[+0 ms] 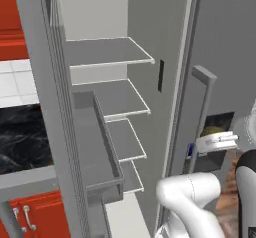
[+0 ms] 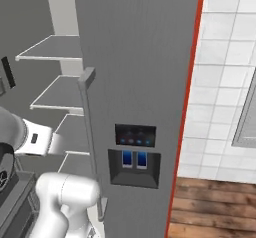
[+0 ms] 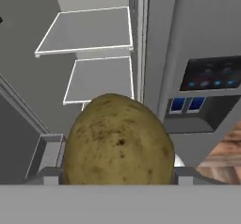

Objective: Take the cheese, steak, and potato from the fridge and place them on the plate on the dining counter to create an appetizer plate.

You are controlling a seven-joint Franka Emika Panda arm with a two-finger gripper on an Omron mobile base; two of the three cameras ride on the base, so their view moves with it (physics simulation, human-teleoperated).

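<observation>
Room: A kitchen with white wall tiles [image 2: 225, 57] and a brown wood floor [image 2: 215, 209]. The tall grey fridge [image 1: 150, 42] stands in front of the robot.

Fridge: One door is swung open. The shelves [image 1: 112, 52] I can see are bare. The other door is shut. It has a dark panel [image 2: 135, 135] with little blue marks and a long grey handle [image 2: 89, 132].

Potato: The potato [image 3: 117, 140] is round and olive-brown with dark specks. In the hand view it sits at 6 o'clock, very close to the camera. A bit of it also shows at 3 o'clock in the left base view, next to the white hand.

Gripper: The gripper [image 3: 117, 173] is spread wide and seems to be pinching the potato, one side each. I cannot see the fingertips well.

Step now: I think the potato is out of the fridge and held in front of the shut door.

Next move: The robot should pull back, turn away from the fridge and drive to the dining bench with the blue plate. It must hold the potato tight, as a round thing can slip.

Cheese and steak: I cannot tell where they are.
</observation>
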